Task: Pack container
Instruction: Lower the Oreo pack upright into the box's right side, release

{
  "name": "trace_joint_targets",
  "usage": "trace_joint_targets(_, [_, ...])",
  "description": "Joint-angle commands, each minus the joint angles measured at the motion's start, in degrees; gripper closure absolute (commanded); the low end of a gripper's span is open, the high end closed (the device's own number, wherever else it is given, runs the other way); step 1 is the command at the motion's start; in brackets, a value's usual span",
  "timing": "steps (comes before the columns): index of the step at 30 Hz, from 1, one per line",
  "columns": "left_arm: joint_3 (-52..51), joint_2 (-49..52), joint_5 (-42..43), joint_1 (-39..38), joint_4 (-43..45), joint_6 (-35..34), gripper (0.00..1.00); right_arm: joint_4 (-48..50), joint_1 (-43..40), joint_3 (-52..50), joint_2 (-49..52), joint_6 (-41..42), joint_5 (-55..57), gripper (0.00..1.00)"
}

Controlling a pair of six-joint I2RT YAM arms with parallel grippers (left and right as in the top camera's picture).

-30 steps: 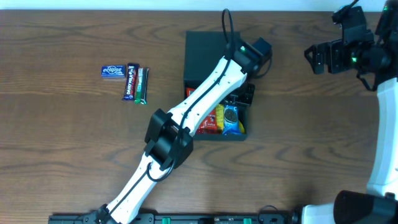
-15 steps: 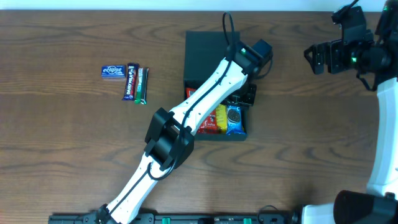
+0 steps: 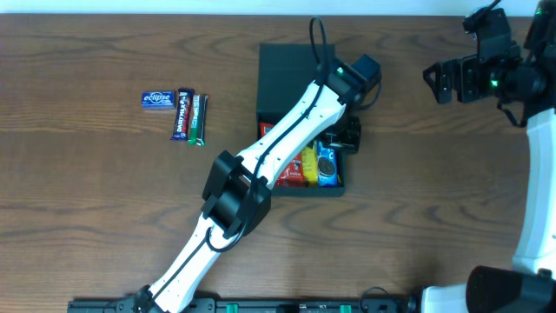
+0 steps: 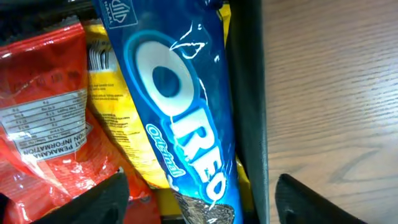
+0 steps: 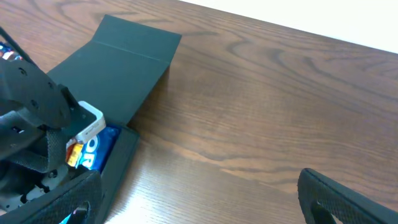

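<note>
1. The container point(image 3: 282, 74) sits on the counter point(image 3: 104, 217) right of centre. Its flap lid is folded open and lies flat on the far side.
2. Inside it, a blue Oreo packet point(image 4: 180, 118) lies along the container wall point(image 4: 245, 106). A yellow packet point(image 4: 115, 124) lies just beside the Oreo packet and partly under it. A red packet point(image 4: 43, 112) lies beyond the yellow one.
3. The left arm point(image 3: 287, 139) reaches diagonally across the counter. The left jaws hang over the open compartment at its right side.
4. The left jaws are spread wide and grip nothing. One fingertip point(image 4: 106, 199) is above the red packet. The other point(image 4: 311, 202) is outside the wall, above bare counter. The Oreo packet and the wall lie between them.
5. The right jaws are fully spread and empty. Their fingertips point(image 5: 56, 202) are held at the far right, well apart from the container.
6. An Eclipse pack point(image 3: 158, 99), a blue bar point(image 3: 183, 114) and a green bar point(image 3: 199, 119) lie on the counter well left of the container. The two bars lie side by side.
</note>
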Motion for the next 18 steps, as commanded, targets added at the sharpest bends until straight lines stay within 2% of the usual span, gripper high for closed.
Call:
trace_joint_targets(1, [0.2,-0.3,0.0,-0.1,-0.3,0.0,0.2,0.0,-0.4,0.1,0.0,-0.5,-0.9,0.01])
trace_joint_targets(6, [1.9,-0.4,-0.4,0.1,-1.1,0.0,0.21,0.0,-0.4,0.1,0.0,-0.5,-0.9,0.01])
trace_joint_targets(8, [2.4,-0.5,-1.4,0.3,-1.7,-0.1,0.28,0.0,-0.4,0.1,0.0,-0.5,-0.9,0.01])
trace_joint_targets(9, [2.5,-0.5,-1.9,0.4,-1.9,0.0,0.34,0.0,-0.4,0.1,0.0,-0.5,-0.8,0.01])
trace_joint_targets(12, [2.5,-0.5,-1.9,1.2,-2.4,-0.1,0.68,0.0,-0.4,0.1,0.0,-0.5,-0.8,0.01])
trace_joint_targets(13, [2.5,-0.5,-1.9,1.5,-2.6,-0.3,0.76,0.0,-0.4,0.1,0.0,-0.5,-0.9,0.01])
trace_joint_targets(15, [2.5,-0.5,-1.7,2.4,-2.8,-0.3,0.79,0.0,-0.4,0.1,0.0,-0.5,-0.9,0.01])
trace_joint_targets(18, [2.5,-0.5,-1.8,3.6,-3.3,-0.4,0.94,0.0,-0.4,0.1,0.0,-0.5,-0.8,0.01])
